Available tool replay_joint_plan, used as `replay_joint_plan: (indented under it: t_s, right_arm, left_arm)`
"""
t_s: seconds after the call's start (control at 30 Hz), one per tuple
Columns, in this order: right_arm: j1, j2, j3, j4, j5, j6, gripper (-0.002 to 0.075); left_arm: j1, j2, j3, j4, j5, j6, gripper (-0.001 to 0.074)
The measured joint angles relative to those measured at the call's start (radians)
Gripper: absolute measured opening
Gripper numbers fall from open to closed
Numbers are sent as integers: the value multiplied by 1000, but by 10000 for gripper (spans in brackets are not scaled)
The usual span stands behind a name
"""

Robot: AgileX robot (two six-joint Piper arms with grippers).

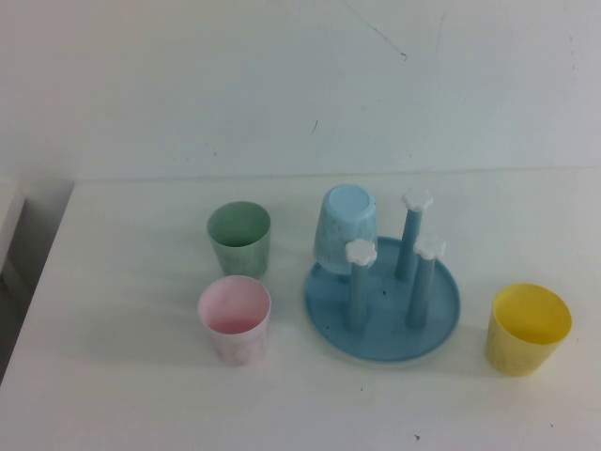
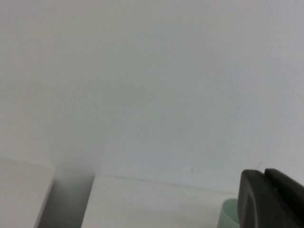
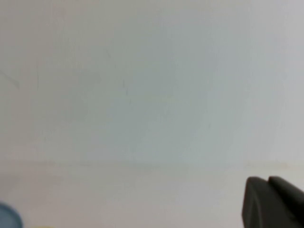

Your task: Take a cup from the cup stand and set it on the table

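On the cup stand (image 1: 382, 315), the cup (image 1: 345, 229) hangs inverted; left gripper (image 2: 270, 199) and right gripper (image 3: 273, 202) are away from it, both shut and empty.

You have bright, even, diffuse light with no glare in the high view. The cup stand (image 1: 383, 305) and yellow cup (image 1: 527, 329) cast only faint, soft shadows on the table (image 1: 122, 395). Your high view is slightly soft. Both wrist views are hazy, with dark, blurred shapes at one corner.
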Motion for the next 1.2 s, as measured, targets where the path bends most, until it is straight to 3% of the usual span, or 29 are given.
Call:
replay_joint_plan:
  t_s: [0.17,0.4,0.67,0.9,1.2]
  right_arm:
    - [0,161,0,96,112,-139,-3]
    - [0,329,0,383,258,-643,-3]
    - [1,368,0,411,377,-764,-3]
    - [1,368,0,411,471,-823,-3]
    - [1,368,0,418,469,-827,-3]
  left_arm:
    - [0,190,-168,-122,196,117,-3]
    - [0,510,-361,-423,332,421,-3]
    - [-9,923,-628,-670,423,683,-3]
    - [-175,1223,-844,-674,470,775,-3]
    - [-400,1424,-1026,-581,433,783,-3]
